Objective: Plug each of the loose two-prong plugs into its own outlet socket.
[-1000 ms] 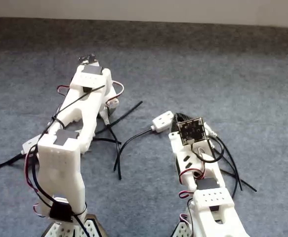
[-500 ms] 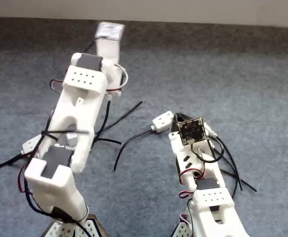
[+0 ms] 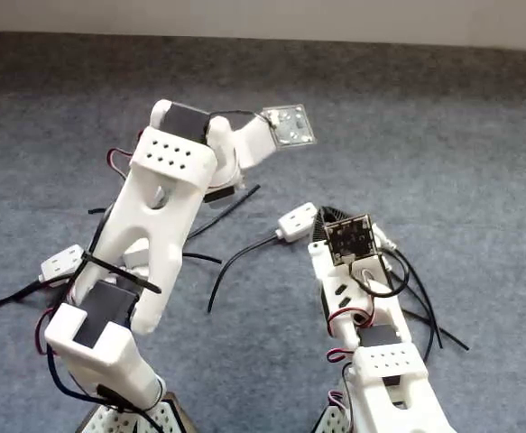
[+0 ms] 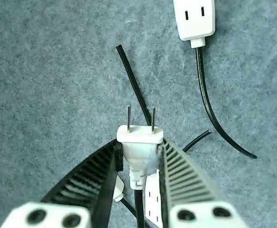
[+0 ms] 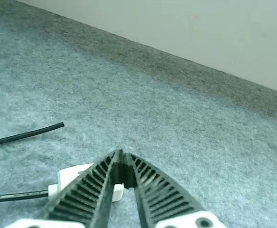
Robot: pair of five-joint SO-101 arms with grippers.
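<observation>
Grey carpeted worktop (image 3: 443, 153). High view: white two-slot outlet socket on black cord (image 3: 297, 221) near centre, right gripper (image 3: 327, 219) at its 3 o'clock; second white socket (image 3: 61, 263) toward 9 o'clock.
Left wrist view: left gripper (image 4: 139, 146) fingers (image 4: 186, 180) clenched on white two-prong plug (image 4: 138, 135), prongs facing socket, well apart.
Right wrist view: fingers pressed together, tips meeting.
Next: square prongs with slots, push straight.

- Plug (image 4: 139, 138) sits between the left tool's (image 4: 139, 145) jaws, above the desk (image 4: 43, 71).
- Socket (image 3: 297, 219) lies on the desk, just beside the right tool's (image 5: 122, 156) tip.
</observation>
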